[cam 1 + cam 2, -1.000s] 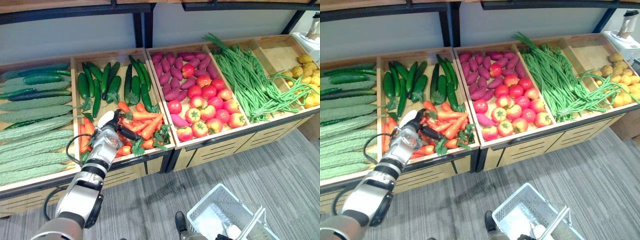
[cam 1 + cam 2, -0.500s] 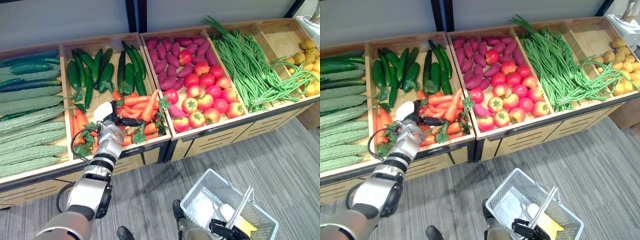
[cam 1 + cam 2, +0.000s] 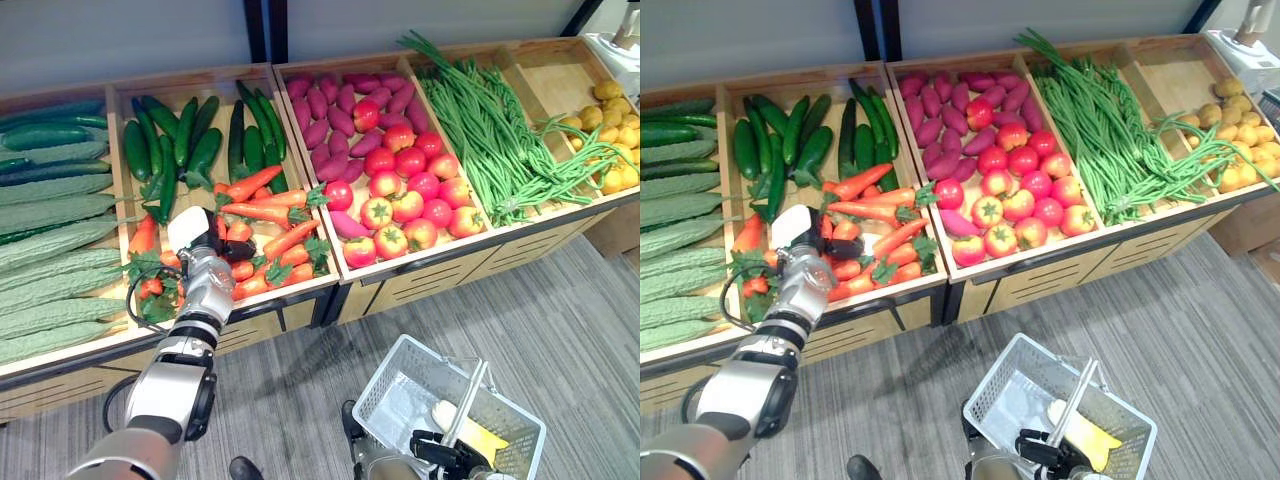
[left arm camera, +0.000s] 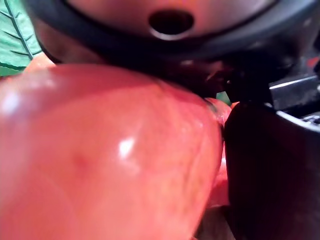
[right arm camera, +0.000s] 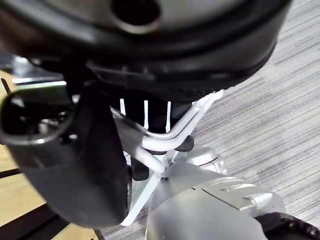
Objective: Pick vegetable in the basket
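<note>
Carrots are lying heaped in the front half of a wooden crate, with dark cucumbers filling the back half. The left hand is reaching into that heap from the near edge. Its white thumb cover is standing up and its dark fingers are curling down among the roots. In the left wrist view one carrot is pressing right against the palm with a dark finger closing beside it, so the hand is gripping that carrot (it is sitting low among the others in the crate). Half a second ago those fingers were stretching out straight across the heap toward the robot's right. Now they are drawn in. The whole shelf is also sitting differently in the eye views than before, which is the camera moving and not the crates.

At the bottom edge the right hand is wrapping its fingers round the handle of a light grey-blue plastic basket, which is hanging over grey carpet. Something yellow is lying in the basket, and I cannot tell what it is.

In the next crate to the right, tomatoes are sitting in front of purple sweet potatoes. Green beans are spreading across the crate beyond.
</note>
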You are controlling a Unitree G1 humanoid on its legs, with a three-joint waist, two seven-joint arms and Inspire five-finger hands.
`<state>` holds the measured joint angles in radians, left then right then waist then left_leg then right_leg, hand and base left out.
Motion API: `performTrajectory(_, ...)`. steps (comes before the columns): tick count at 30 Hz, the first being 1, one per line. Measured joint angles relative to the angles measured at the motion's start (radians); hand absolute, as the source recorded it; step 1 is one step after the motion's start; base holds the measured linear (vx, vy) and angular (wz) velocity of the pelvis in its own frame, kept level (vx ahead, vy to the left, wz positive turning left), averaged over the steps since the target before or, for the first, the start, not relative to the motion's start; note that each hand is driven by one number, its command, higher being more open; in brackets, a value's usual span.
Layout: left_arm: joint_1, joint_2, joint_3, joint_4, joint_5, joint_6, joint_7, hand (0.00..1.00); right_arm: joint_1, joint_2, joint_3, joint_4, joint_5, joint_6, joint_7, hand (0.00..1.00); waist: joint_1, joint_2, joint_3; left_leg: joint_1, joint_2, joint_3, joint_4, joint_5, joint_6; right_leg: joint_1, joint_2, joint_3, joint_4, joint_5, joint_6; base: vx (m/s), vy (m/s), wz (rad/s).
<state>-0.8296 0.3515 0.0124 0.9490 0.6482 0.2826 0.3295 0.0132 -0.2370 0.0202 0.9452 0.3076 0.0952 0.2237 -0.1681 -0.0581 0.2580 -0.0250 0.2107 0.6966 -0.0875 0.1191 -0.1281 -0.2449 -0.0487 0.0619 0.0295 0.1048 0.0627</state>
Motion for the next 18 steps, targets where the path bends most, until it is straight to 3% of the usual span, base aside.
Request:
performTrajectory(7, 0.057, -0.002, -0.007, -0.067, -0.171, -0.030, -0.026, 0.00, 0.030, 0.010, -0.050, 0.012, -0.001, 0.019, -0.010, 0.00, 0.000, 0.027, -0.033, 0.025, 0.003, -0.029, 0.000, -0.007, -0.007, 0.048, -0.004, -0.034, -0.003, -0.021, -0.001, 0.03, 0.016, 0.13)
performTrajectory(12, 0.134, 0.002, -0.037, -0.264, -0.307, -0.001, -0.099, 0.00, 0.099, 0.026, -0.143, 0.011, -0.001, 0.040, -0.023, 0.00, 0.038, 0.060, -0.074, 0.051, 0.006, -0.066, 0.001, -0.007, -0.008, 0.093, -0.007, -0.074, 0.010, -0.052, -0.005, 0.03, 0.009, 0.26)
performTrajectory(18, 0.248, 0.066, -0.085, -0.521, -0.667, -0.001, -0.208, 0.00, 0.160, 0.035, -0.243, 0.034, -0.022, 0.061, -0.038, 0.00, 0.053, 0.108, -0.160, 0.085, 0.003, -0.120, 0.000, -0.007, -0.008, 0.152, -0.010, -0.119, 0.021, -0.081, -0.009, -0.01, -0.005, 0.23)
